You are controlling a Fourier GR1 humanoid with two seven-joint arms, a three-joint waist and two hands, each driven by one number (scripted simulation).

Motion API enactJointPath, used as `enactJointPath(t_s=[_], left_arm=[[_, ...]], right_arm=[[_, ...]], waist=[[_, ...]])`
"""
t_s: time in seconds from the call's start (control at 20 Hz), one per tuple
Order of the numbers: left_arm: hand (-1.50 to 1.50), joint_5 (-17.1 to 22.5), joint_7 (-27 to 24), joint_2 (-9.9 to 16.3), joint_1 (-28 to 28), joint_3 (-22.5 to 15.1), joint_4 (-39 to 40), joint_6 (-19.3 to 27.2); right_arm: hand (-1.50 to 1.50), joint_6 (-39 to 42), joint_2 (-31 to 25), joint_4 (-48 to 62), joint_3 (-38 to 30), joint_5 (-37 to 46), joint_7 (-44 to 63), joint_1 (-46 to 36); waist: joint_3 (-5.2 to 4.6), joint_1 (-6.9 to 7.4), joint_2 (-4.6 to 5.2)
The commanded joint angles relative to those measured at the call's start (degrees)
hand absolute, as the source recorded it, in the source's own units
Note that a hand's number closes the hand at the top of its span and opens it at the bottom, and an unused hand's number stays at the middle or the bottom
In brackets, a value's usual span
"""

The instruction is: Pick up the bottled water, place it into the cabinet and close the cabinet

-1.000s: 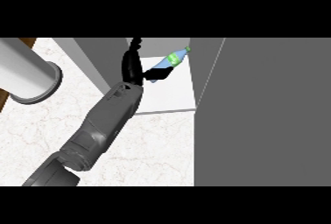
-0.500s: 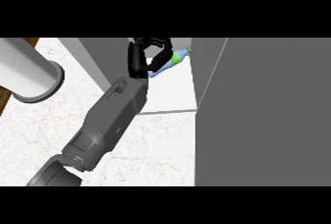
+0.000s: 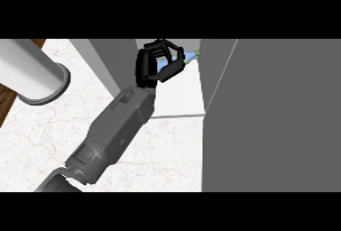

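Reaching into the open cabinet [image 3: 180, 97], one black hand [image 3: 154, 65] has its fingers and thumb curled round a water bottle [image 3: 181, 60], hiding most of it. From this one view, the arm coming up from the lower left, I cannot tell which hand it is; no other hand shows. Only the bottle's pale blue upper part and green cap show past the fingers. The bottle lies tilted, its long axis running from lower left to upper right, with the cap pointing up and right toward the cabinet's grey door [image 3: 279, 117]. The bottle sits above the white shelf floor inside the cabinet; whether it touches the shelf I cannot tell. The grey forearm [image 3: 117, 131] crosses the marble counter [image 3: 40, 135], and a pale cylinder [image 3: 26, 72] stands at the left.
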Motion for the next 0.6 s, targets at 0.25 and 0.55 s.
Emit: enactJointPath(t_s=[0.25,0.55], left_arm=[[-1.5,10.3,3.4,0.0,16.5,-15.9,-21.3,-7.8],[-1.5,7.0,6.4,0.5,29.1,-22.2,-35.3,-7.6]], right_arm=[[-1.5,-1.6,0.6,-5.2,2.8,2.4,1.9,1.6],[-1.5,-4.5,1.3,-10.6,4.6,2.8,4.1,5.6]], waist=[[-0.01,1.36,-0.97],[0.01,4.15,-1.09]])
